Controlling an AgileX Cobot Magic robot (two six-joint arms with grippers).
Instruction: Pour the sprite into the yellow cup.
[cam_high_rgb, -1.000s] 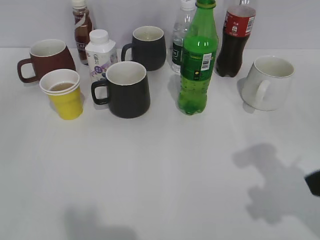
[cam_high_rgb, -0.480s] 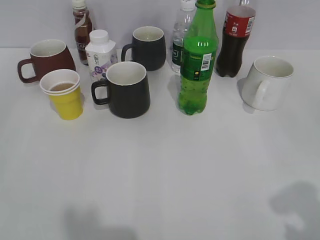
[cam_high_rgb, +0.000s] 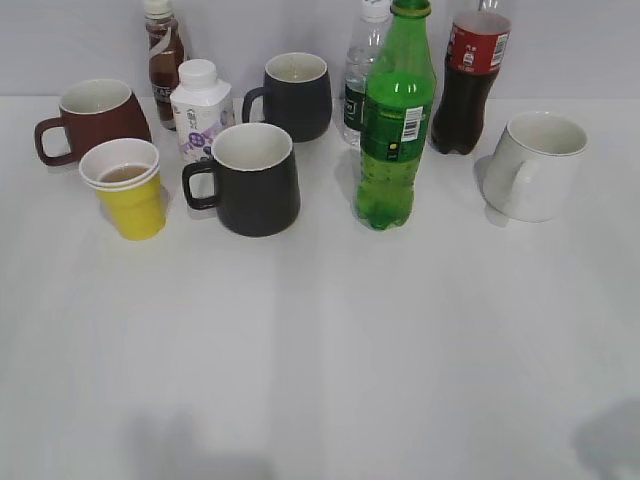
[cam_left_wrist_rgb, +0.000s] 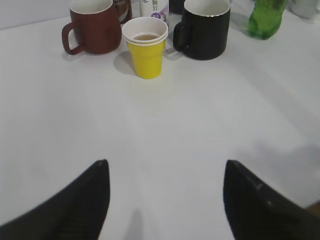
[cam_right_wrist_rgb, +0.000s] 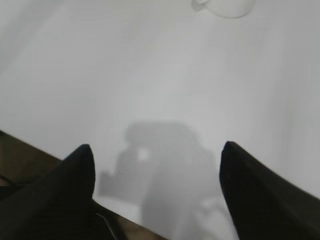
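Two claws idle, jaws wide apart, gripping nothing: left claw (cam_left_wrist_rgb: 165, 197), right claw (cam_right_wrist_rgb: 156, 185) low in frame. Sprite (cam_high_rgb: 395, 120) upright, upper centre-right of counter (cam_high_rgb: 320, 340), capped. Yellow cup (cam_high_rgb: 127, 187) upper left, already holding liquid. Next, likely: reach for sprite, grasp, uncap.

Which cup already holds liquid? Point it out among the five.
The yellow cup, front left beside the dark red mug: brownish liquid shows inside it. It alone is handleless paper; no liquid is visible in the four handled mugs.
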